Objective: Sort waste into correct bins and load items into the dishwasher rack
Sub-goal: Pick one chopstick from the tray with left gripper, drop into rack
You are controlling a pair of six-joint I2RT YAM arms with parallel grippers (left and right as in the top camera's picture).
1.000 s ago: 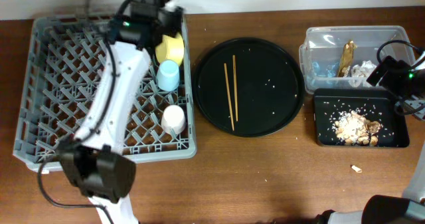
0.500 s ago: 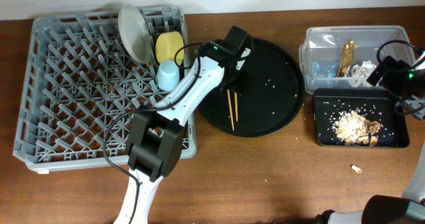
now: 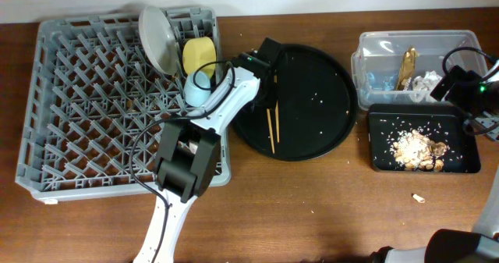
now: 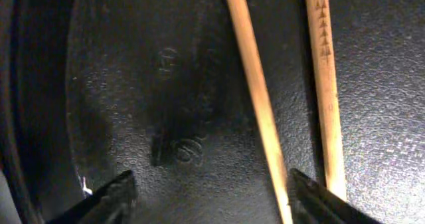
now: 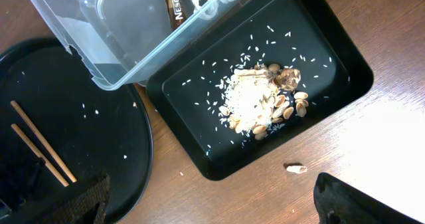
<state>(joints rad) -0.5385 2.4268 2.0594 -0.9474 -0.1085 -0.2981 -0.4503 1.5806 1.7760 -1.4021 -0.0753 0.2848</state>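
Observation:
My left gripper [image 3: 265,64] is open and empty low over the left part of the round black tray [image 3: 312,130]. In the left wrist view its jaws [image 4: 212,199] sit just above the tray; one chopstick [image 4: 259,104] lies just inside the right finger, the other [image 4: 325,84] just outside it. The chopsticks [image 3: 271,129] lie side by side. The grey rack [image 3: 78,115] holds the upright grey plate [image 3: 156,38], yellow bowl [image 3: 199,55] and blue cup [image 3: 197,87]; the white cup is hidden by the arm. My right gripper [image 3: 460,87] is open and empty [image 5: 219,204].
The clear tub [image 3: 362,60] holds the brown-gold wrapper [image 3: 408,66] and white tissue [image 3: 425,82]. The shallow black tray [image 3: 374,138] in front of it holds food scraps [image 3: 417,150]. One scrap [image 3: 419,197] lies on the wooden table. The left arm lies across the rack's right edge.
My left arm has left the grey plate standing at the rack's back and swung right, down onto the round tray over the chopsticks. The right arm has not moved.

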